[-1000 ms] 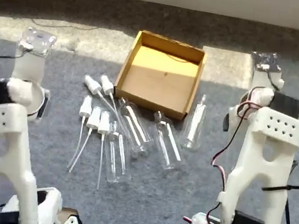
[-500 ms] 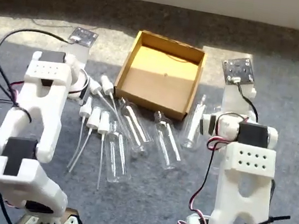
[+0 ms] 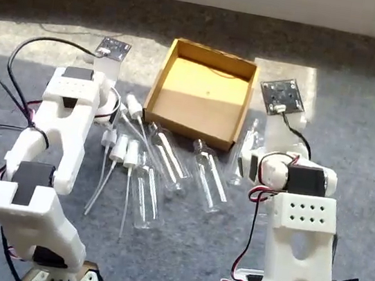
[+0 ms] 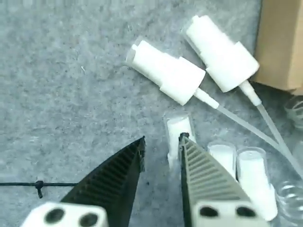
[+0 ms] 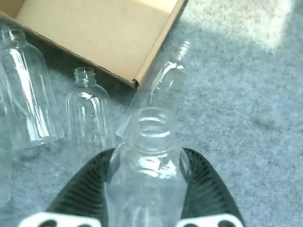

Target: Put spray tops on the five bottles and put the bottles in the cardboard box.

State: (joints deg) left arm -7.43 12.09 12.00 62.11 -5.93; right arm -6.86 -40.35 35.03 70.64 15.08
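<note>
1. Grey carpet (image 3: 179, 251) covers the table. The cardboard box (image 3: 187, 129) sits open in the middle, between the two arms.
2. From above, the left arm (image 3: 63, 130) lies along the box's left side, with its wrist over the loose spray tops.
3. The left wrist view gives the close detail. The left gripper (image 4: 162, 138) hangs over the carpet with a narrow gap between its jaws and nothing in them. One small spray top (image 4: 176, 127) lies on the carpet, partly in that gap and just beside the pale finger (image 4: 203, 184).
4. That view also shows two spray tops (image 4: 165, 73) lying apart, nearer the box edge (image 4: 281, 42). A pair of tops (image 4: 222, 153) lies side by side next to the pale finger.
5. The high view gives a row of three tops (image 3: 118, 148) beside the left arm, with their full thin dip tubes trailing away from the box.
6. In the right wrist view the right gripper (image 5: 147, 158) clamps a clear bottle (image 5: 144, 182), a black jaw on each side and the open neck pointing away from the wrist. From above, the right arm (image 3: 296, 212) stands over that spot.
7. Other bottles lie on the carpet. One slim bottle (image 5: 163, 90) lies near the box corner, and a short bottle (image 5: 87, 106) lies just in front of the box wall. The high view shows three lying bottles (image 3: 168, 155) in front of the box.
</note>
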